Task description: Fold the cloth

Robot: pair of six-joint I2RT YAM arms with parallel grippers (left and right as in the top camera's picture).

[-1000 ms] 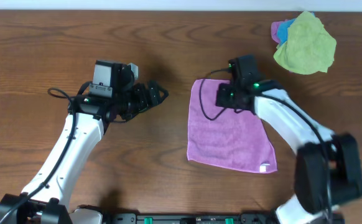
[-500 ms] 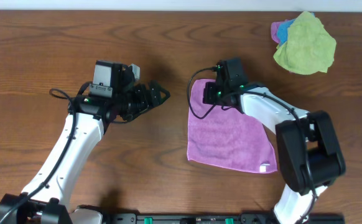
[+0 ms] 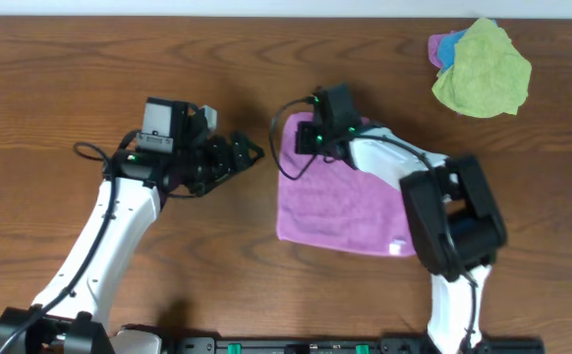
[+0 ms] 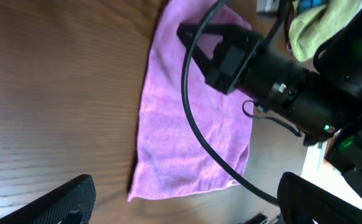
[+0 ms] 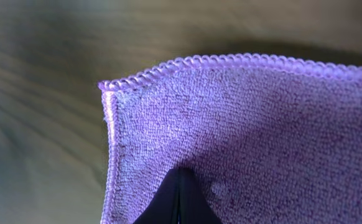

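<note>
The cloth (image 3: pixel 340 206) is a purple-magenta towel lying flat at the table's centre, with a small white tag (image 3: pixel 396 247) at its near right corner. My right gripper (image 3: pixel 302 134) is shut, its joined fingertips (image 5: pixel 180 186) pressed down onto the cloth (image 5: pixel 262 137) just inside its far left corner; no fabric shows between them. My left gripper (image 3: pixel 248 152) hovers open just left of the cloth, not touching it. In the left wrist view its two fingers frame the cloth (image 4: pixel 181 130) and the right arm (image 4: pixel 274 87) above it.
A crumpled yellow-green cloth (image 3: pixel 484 69) lies on a blue one (image 3: pixel 447 44) at the far right corner of the wooden table (image 3: pixel 60 79). A black cable (image 4: pixel 196 124) from the right arm loops over the towel.
The right gripper has slid left and slightly away, staying shut, and the cloth has shifted left with it. The left arm has barely moved.
</note>
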